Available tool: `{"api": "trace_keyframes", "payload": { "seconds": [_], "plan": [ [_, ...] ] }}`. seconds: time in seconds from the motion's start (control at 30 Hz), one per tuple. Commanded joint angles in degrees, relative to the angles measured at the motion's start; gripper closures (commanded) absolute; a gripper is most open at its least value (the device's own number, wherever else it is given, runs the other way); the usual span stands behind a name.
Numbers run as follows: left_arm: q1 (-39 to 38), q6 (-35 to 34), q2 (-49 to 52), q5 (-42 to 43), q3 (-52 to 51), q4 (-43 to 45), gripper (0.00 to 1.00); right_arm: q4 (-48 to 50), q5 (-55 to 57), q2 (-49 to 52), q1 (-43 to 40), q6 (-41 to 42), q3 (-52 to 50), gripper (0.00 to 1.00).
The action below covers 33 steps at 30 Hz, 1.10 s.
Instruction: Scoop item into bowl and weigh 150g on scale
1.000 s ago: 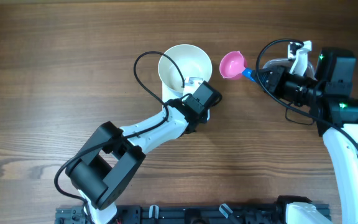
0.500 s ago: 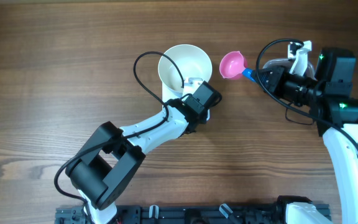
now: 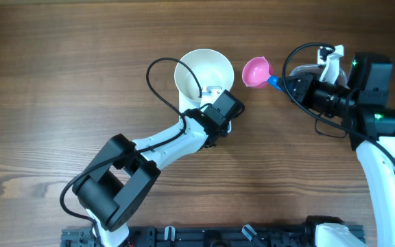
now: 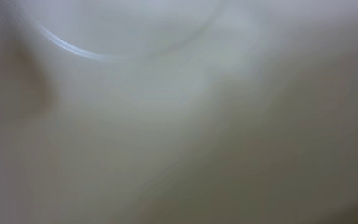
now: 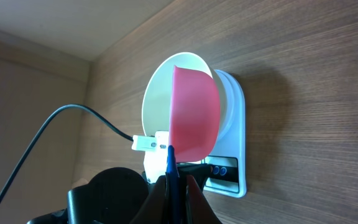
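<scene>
Overhead straight down; wrists close on bowl

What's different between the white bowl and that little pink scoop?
The bowl is white and wider; the scoop is pink and smaller. The bowl has no handle; the scoop has a blue one, pinched by the right tool. The bowl sits on the scale; the scoop is held beside it. Both are round and look empty.

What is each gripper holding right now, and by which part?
The right gripper holds the pink scoop by its blue handle. The left gripper is holding nothing; it is shut at the front of the scale.
</scene>
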Motion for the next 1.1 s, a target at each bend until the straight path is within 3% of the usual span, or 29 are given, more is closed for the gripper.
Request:
{"api": "trace_keyframes", "payload": {
  "seconds": [0.0, 0.07, 0.13, 0.3, 0.67, 0.83, 0.93, 1.07],
  "plan": [
    [0.5, -1.0, -0.9, -0.1, -0.5, -1.2, 0.96, 0.1, 0.4, -0.9, -0.2, -1.3, 1.0, 0.95],
    [0.5, -0.9, -3.8, -0.1, -0.5, -2.4, 0.95, 0.1, 0.4, -0.9, -0.2, -1.5, 1.0, 0.96],
    [0.5, -0.8, -8.5, -0.1, -0.5, -3.7, 0.83, 0.1, 0.4, -0.9, -0.2, -1.7, 1.0, 0.96],
    [0.5, -0.8, -13.3, 0.0, -0.5, -4.3, 0.74, 0.1, 0.4, -0.9, -0.2, -2.5, 1.0, 0.96],
    [0.5, -0.9, -6.1, 2.7, -0.5, -4.8, 0.82, 0.1, 0.4, -0.9, -0.2, -2.6, 1.0, 0.96],
    [0.5, -1.0, -2.4, 2.9, -0.5, -2.8, 0.69, 0.1, 0.4, -0.9, -0.2, -2.6, 1.0, 0.96],
    [0.5, -1.0, -2.3, 2.9, -0.5, -2.0, 0.69, 0.1, 0.5, -0.9, -0.2, -2.6, 1.0, 0.96],
    [0.5, -1.0, -0.4, 1.1, -0.5, -0.9, 0.82, 0.1, 0.9, -0.9, -0.2, -2.6, 1.0, 0.96]
  ]
}}
